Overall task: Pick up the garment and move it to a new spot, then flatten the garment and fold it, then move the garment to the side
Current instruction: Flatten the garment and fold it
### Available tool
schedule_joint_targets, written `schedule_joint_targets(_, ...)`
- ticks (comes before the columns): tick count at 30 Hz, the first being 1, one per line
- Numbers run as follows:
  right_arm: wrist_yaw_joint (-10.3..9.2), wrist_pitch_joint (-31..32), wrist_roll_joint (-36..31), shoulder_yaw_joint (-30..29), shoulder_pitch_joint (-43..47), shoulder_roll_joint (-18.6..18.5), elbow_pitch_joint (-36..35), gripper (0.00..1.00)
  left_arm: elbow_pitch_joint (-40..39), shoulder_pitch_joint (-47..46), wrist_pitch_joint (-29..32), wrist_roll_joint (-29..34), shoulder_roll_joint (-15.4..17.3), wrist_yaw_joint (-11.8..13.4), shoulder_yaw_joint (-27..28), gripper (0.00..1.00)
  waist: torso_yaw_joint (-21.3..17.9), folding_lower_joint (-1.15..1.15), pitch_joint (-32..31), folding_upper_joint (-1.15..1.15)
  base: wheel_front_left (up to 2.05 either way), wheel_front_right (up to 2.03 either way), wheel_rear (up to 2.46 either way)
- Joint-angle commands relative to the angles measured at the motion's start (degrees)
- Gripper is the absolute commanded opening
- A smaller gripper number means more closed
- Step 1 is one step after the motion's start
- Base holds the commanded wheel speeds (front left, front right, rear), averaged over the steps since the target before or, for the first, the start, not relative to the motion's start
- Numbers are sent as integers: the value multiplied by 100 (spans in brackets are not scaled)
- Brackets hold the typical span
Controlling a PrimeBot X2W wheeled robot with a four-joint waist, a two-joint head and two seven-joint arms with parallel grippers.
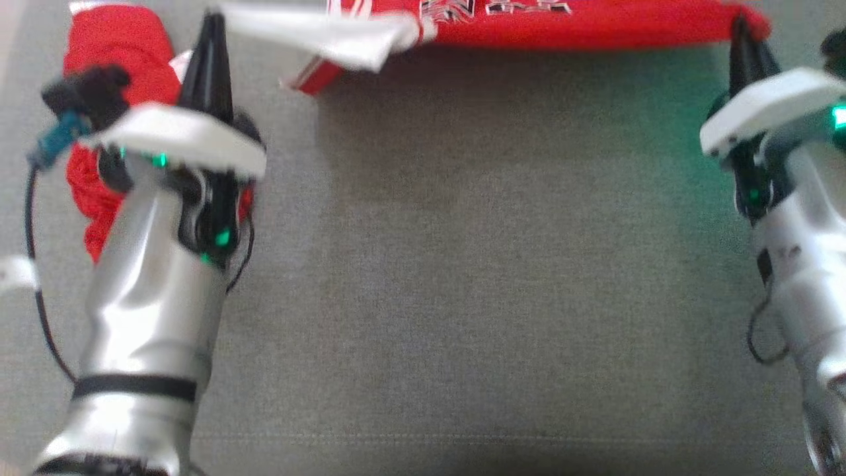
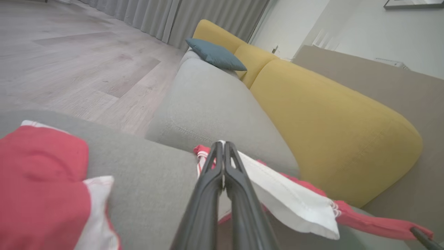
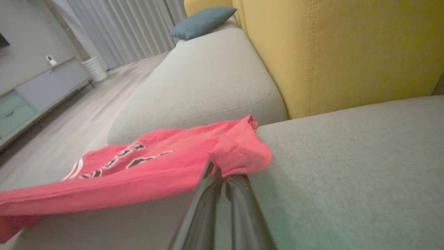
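The garment (image 1: 581, 26) is red with black-and-white lettering and a white part (image 1: 330, 36). It hangs stretched between my two grippers at the far side of the grey seat. My left gripper (image 1: 210, 26) is shut on the white part; in the left wrist view its fingertips (image 2: 222, 146) pinch the white cloth (image 2: 288, 205). At the other end, my right gripper (image 1: 740, 30) is shut on a red corner, which bunches over the fingertips (image 3: 222, 173) as a fold of garment (image 3: 239, 156). More red cloth with white trim (image 1: 112, 59) lies bunched under my left arm; whether it joins the rest is hidden.
The grey sofa seat (image 1: 496, 264) spreads below the hanging cloth. Yellow back cushions (image 2: 329, 114) rise behind it, and a blue pillow (image 2: 215, 53) lies on the adjoining seat (image 3: 208, 80). Wooden floor (image 2: 69, 69), curtains and a low cabinet (image 3: 31, 93) lie beyond.
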Motion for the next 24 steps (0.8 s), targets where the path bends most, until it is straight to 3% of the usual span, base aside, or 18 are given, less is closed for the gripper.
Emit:
schedule_joint_targets(1,20,98,128,320,203,-133,-262,0,-186,128,-64,57,334,-33,66,0,12,0,-244,0,0,0,0)
schedule_joint_targets(13,20,1124,634,1589,1207,-972,-307,0,-691,1522,347,38,1038,-92,-773,0,40,0,-1017,0,0,0,0)
schedule_joint_targets(24,20,1946,1082,2249,1697,-1262,-433,0,-1671,2445,917,71,1750,-93,-1619,0,14,0,-1445,0,0,0,0)
